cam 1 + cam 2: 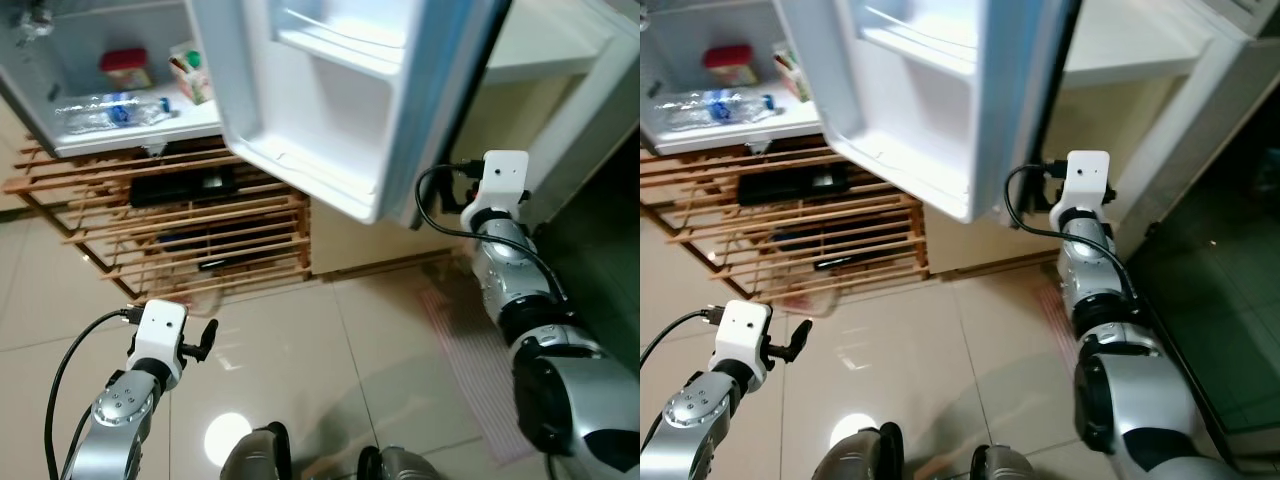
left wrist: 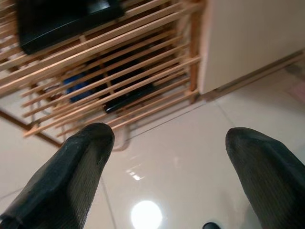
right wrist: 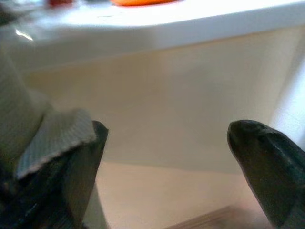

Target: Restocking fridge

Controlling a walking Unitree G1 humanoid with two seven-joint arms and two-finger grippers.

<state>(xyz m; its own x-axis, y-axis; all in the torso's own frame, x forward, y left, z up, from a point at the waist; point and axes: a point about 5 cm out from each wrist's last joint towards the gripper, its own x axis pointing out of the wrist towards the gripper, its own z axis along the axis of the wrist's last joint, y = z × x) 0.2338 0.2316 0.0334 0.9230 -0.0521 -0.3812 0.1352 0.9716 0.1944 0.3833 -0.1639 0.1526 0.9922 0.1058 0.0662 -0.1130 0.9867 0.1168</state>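
The fridge (image 1: 120, 130) stands open on top of a wooden slatted rack (image 1: 180, 225), its white door (image 1: 330, 110) swung wide toward the robot so that the moulded door shelves face out. On the fridge's bottom shelf, a clear plastic water bottle (image 1: 110, 110) lies on its side near the front edge. Behind it, toward the back of the shelf, sits a red-lidded container (image 1: 125, 68), and a small carton (image 1: 190, 72) with green and red print stands just beside it, nearer the door hinge side. Dark flat items lie on the slats of the rack below.

The left tool (image 2: 167, 157) hangs low over the glossy beige tiled floor (image 1: 330, 360), in front of the rack's lower corner. Its two black fingers (image 2: 71, 171) are spread wide apart with nothing between them.

The right tool (image 3: 167, 162) is raised beside the outer edge of the open door, next to a cream cabinet wall (image 3: 167, 95) under a white ledge (image 3: 190, 19). Its fingers are likewise set well apart and grip nothing; a pale ribbed surface shows next to one finger in the right wrist view, but what it is cannot be told.
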